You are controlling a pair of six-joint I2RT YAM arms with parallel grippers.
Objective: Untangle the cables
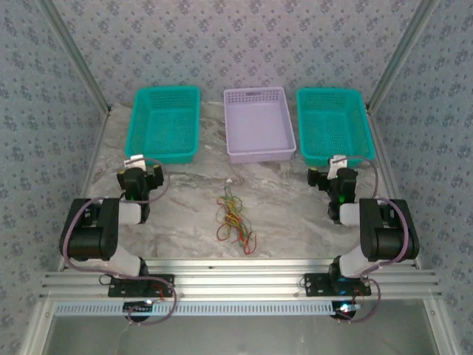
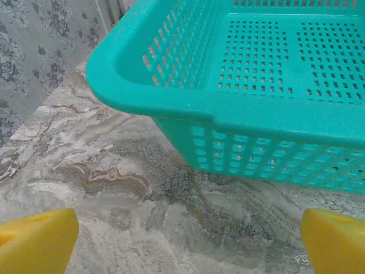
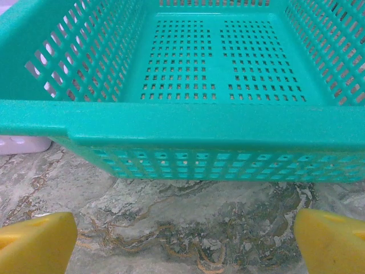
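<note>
The cables (image 1: pixel 233 217) lie in one tangled bunch of red, green, yellow-orange and whitish strands on the marble table (image 1: pixel 185 214), midway between the two arms. My left gripper (image 1: pixel 142 168) hovers left of the bunch, pointing at the left teal basket (image 1: pixel 166 90). In the left wrist view it (image 2: pixel 188 245) is open, its yellow fingertips (image 2: pixel 35 240) wide apart over bare marble. My right gripper (image 1: pixel 336 168) sits right of the bunch, facing the right teal basket (image 1: pixel 330 93). It (image 3: pixel 185 242) is open too, with nothing between its yellow fingertips (image 3: pixel 333 240).
A lilac tray (image 1: pixel 255 94) stands between the two teal baskets at the back. The left basket's rim (image 2: pixel 171 103) and the right basket's rim (image 3: pixel 182 123) are close ahead of the grippers. A corner of the lilac tray (image 3: pixel 23 145) shows at the left. Patterned walls enclose the table.
</note>
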